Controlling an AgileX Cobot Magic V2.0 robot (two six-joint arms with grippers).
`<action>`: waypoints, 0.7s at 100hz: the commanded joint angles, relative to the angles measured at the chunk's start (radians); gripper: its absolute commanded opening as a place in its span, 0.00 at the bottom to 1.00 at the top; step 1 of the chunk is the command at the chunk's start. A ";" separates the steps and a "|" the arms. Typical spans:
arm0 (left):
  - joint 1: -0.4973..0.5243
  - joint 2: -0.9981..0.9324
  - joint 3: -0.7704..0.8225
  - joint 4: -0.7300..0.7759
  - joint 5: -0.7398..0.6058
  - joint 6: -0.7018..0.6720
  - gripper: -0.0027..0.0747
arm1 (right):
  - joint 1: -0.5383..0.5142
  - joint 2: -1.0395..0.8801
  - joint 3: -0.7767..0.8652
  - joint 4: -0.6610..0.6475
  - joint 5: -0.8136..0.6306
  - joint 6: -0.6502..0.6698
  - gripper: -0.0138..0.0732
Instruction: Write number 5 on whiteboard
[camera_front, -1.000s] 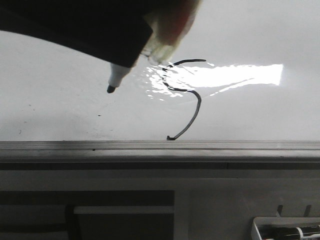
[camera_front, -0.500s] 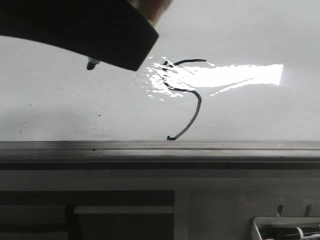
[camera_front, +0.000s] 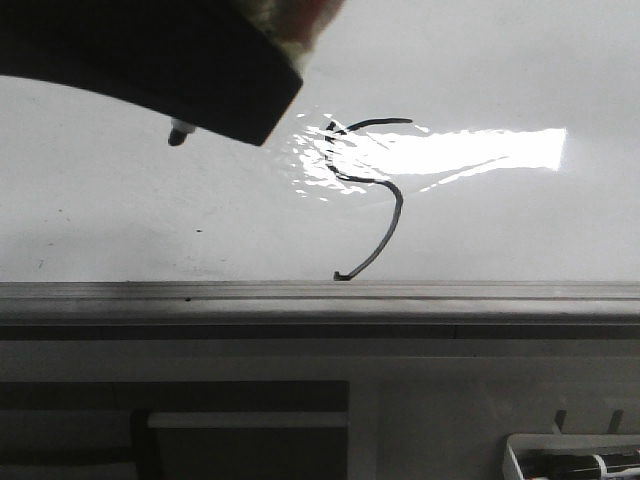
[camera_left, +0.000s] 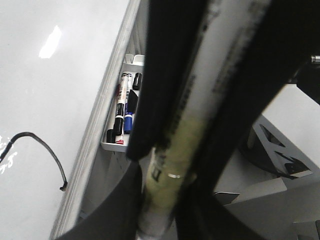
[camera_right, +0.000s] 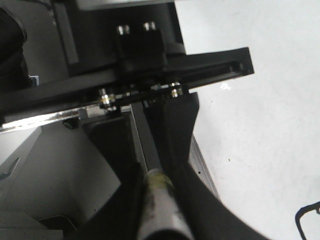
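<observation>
Number 5 (camera_front: 368, 195) stands complete on whiteboard (camera_front: 520, 230), tail hooked just above near edge rail. Left gripper (camera_left: 170, 200) clamps marker (camera_left: 185, 130); right gripper (camera_right: 157, 200) likewise grips one. Writing looks done.

Number 5 (camera_front: 368, 195) drawn in thin black marker line on the whiteboard (camera_front: 500, 230): short top bar, short stem on the left, long curved tail swinging right then down, ending in a small hook just above the board's grey metal edge rail. Upper part overlaps the bright glare patch. Whiteboard is glossy white and flat, with a few tiny dark specks left of the digit.
</observation>
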 joint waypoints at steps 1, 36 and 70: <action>-0.002 -0.013 -0.033 -0.085 -0.049 -0.039 0.01 | 0.001 -0.016 -0.031 0.007 -0.031 -0.008 0.10; -0.002 -0.013 -0.033 -0.085 -0.049 -0.039 0.01 | -0.003 -0.016 -0.031 0.015 -0.057 -0.006 0.45; -0.002 -0.013 -0.010 -0.041 -0.202 -0.215 0.01 | -0.094 -0.127 -0.031 0.015 -0.083 0.012 0.69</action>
